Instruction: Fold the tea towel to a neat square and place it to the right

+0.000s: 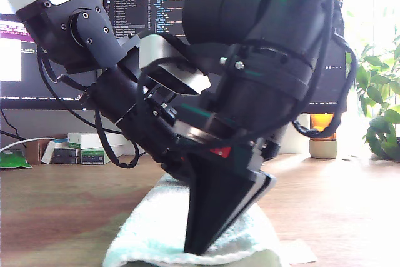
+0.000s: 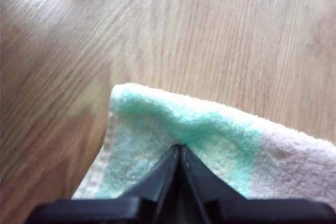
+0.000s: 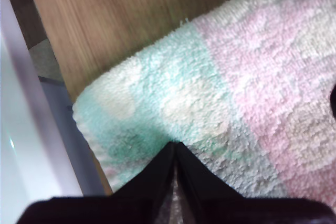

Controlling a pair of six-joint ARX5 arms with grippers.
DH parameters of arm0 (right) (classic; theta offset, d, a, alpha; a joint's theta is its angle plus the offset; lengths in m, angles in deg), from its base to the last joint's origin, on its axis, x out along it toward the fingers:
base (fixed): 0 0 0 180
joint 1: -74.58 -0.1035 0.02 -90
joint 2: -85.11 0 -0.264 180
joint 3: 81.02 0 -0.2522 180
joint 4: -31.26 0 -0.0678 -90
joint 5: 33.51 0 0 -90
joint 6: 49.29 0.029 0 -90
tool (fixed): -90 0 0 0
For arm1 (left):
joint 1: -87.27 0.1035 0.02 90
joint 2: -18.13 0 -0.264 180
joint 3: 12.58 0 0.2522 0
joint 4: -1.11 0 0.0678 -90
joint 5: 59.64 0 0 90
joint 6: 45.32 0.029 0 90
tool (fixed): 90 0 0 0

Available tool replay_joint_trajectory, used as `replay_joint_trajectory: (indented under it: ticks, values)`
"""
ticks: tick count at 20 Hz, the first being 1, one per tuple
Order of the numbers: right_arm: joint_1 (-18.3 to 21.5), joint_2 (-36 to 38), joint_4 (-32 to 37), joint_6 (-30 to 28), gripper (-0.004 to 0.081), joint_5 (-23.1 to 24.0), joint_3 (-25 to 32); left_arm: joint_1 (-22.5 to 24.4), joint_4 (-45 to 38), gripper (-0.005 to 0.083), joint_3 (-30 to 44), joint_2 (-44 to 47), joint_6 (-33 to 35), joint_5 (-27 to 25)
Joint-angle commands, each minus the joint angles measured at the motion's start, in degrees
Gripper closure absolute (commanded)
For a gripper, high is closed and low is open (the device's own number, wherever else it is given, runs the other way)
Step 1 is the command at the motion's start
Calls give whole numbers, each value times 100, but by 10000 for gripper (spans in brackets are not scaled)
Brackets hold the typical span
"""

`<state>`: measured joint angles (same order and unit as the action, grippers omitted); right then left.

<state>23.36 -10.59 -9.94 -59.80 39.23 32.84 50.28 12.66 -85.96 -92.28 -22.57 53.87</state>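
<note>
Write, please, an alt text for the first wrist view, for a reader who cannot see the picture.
My first tool has its black jaws closed to a point on the tea towel, pinching the fluffy cloth near a corner. The towel is mint green with a pale pink band and lies on a wooden table.

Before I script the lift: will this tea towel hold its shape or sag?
Likely floppy: the tea towel puckers where my first gripper pinches it. Probably light and grippy, given its fluffy pile in the second wrist view; expect unpinched parts to droop.
</note>
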Motion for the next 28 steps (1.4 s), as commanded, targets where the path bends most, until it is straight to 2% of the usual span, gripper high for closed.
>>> replay_joint_trajectory:
  ticks: [1, 4, 8, 12, 17, 22, 24, 28]
  values:
    - [-35, -81, -120, 17, 781, -17, -33, 79, 219, 793, -22, -254, 22, -35]
    - [-31, 37, -122, 13, 781, -13, -197, 181, 546, 793, -190, -170, 24, 127]
    - [4, 282, -68, 24, 781, 72, -249, 216, 588, 793, -190, 72, 24, 398]
    - [74, 535, -63, 20, 781, 140, -249, 219, 590, 793, -190, 348, 24, 457]
    - [76, 994, -24, 0, 781, 649, -249, 236, 763, 793, -190, 811, 22, 452]
    - [79, 1495, -127, -35, 782, 1202, -232, 452, 1390, 793, -166, 1357, 20, 448]
    - [103, 1674, -201, -42, 781, 1311, -140, 535, 1416, 793, -24, 1674, 17, 437]
    - [114, 2288, 72, -107, 781, 1390, 409, 584, 1172, 793, 553, 2450, -48, 249]
